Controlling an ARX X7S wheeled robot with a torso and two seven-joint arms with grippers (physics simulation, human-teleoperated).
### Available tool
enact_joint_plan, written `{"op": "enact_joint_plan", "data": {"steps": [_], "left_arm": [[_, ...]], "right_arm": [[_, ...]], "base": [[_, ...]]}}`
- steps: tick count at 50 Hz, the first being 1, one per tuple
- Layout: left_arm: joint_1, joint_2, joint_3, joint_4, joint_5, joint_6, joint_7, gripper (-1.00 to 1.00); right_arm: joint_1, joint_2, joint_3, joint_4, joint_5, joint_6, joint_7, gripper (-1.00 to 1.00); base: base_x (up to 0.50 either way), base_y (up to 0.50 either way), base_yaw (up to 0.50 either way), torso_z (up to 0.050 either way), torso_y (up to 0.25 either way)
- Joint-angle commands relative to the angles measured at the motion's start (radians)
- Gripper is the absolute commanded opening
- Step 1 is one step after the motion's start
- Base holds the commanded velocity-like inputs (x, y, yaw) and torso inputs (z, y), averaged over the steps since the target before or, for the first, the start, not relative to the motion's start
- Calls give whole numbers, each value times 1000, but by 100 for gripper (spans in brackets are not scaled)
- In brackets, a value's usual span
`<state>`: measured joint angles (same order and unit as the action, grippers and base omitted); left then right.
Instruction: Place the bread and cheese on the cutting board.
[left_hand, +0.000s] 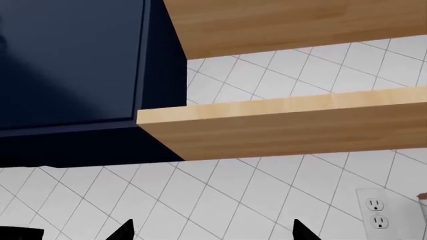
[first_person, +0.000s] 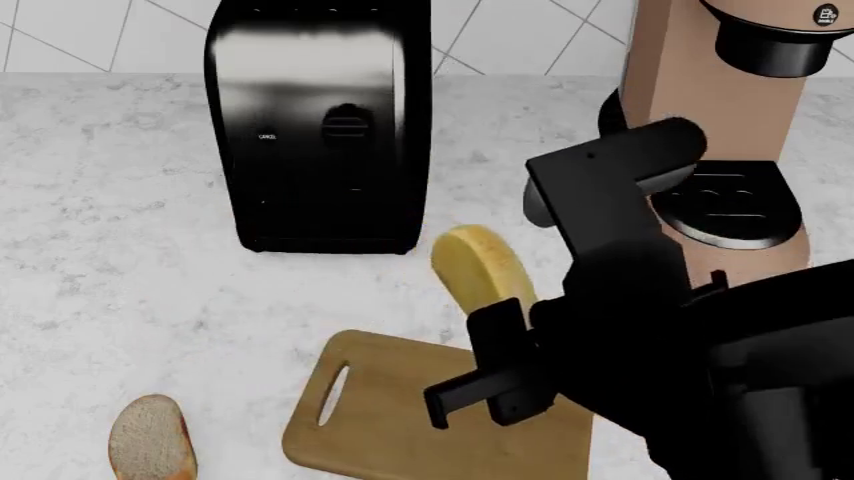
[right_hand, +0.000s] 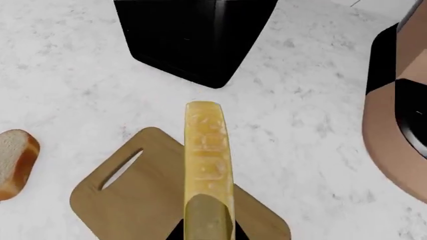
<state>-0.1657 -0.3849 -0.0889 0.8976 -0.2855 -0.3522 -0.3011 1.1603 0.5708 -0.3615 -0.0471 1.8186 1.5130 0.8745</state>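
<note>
1. Our right gripper (first_person: 501, 350) grasps the cheese (first_person: 483, 268) above the cutting board's (first_person: 387, 425) far edge.
2. We should lower it centrally, leaving room for the bread (first_person: 151, 438), which lies on the counter (first_person: 120, 250) beside the board's handle end.
3. Our left gripper is open and empty.

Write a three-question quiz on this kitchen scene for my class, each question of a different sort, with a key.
1. True or false: the bread already lies on the cutting board.
2. Multiple choice: what is the right gripper holding? A) the bread B) the cheese C) nothing
3. Short answer: which black appliance stands on the counter behind the cutting board?

Key
1. False: it lies on the counter beside the board's handle end.
2. B: the cheese is held edge-up over the board.
3. The toaster.
</note>
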Motion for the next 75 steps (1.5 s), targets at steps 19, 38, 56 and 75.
{"op": "enact_joint_plan", "data": {"steps": [19, 38, 56, 75], "left_arm": [[10, 16, -25, -37, 17, -25, -5, 100], [15, 10, -29, -34, 9, -19, -12, 100], [15, 5, -26, -36, 5, -18, -18, 100], [18, -2, -29, -30, -6, -19, -24, 100]], "right_arm": [[-41, 36, -91, 134, -70, -45, -42, -100], [-97, 49, -149, 125, -228, -114, -209, -100], [-131, 54, -175, 118, -257, -149, -234, -100], [-124, 62, -199, 120, -256, -149, -228, 100]], "base": [[0, 0, 0, 0, 0], [0, 0, 0, 0, 0], [0, 0, 0, 0, 0], [1, 0, 0, 0, 0]]}}
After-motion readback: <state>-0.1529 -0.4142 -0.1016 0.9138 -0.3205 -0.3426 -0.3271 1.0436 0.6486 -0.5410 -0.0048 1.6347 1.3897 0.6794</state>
